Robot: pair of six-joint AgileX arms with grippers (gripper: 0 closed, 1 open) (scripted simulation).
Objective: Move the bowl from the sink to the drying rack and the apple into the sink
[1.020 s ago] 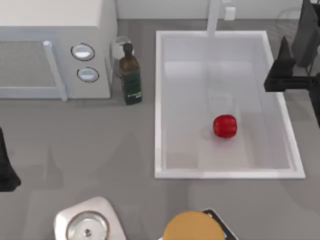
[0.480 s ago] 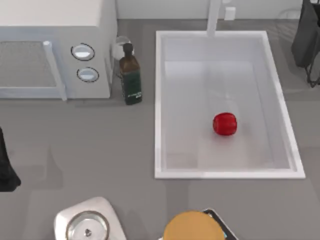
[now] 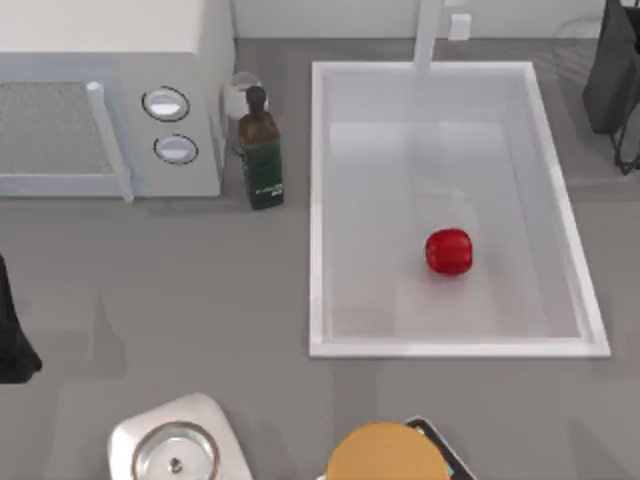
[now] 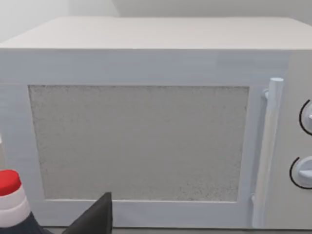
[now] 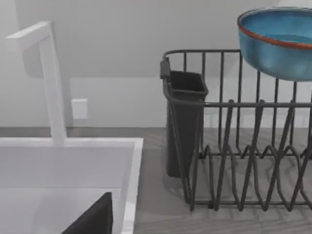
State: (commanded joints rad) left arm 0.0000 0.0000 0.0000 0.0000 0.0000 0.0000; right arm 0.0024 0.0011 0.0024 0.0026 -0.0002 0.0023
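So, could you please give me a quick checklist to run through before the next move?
1. Apple lying in the sink: ok.
2. Bowl out of the sink, up at the drying rack: ok.
3. Bowl seated steadily in the rack: cannot tell.
4. Right arm drawn back beyond the sink's right edge: ok.
5. Left arm at the table's left edge: ok.
6. Claws open: cannot tell.

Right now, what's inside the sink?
The apple lies on the sink floor, near the centre. The bowl sits on the drying rack instead. The sink's far-right wall is not hidden by the right arm.
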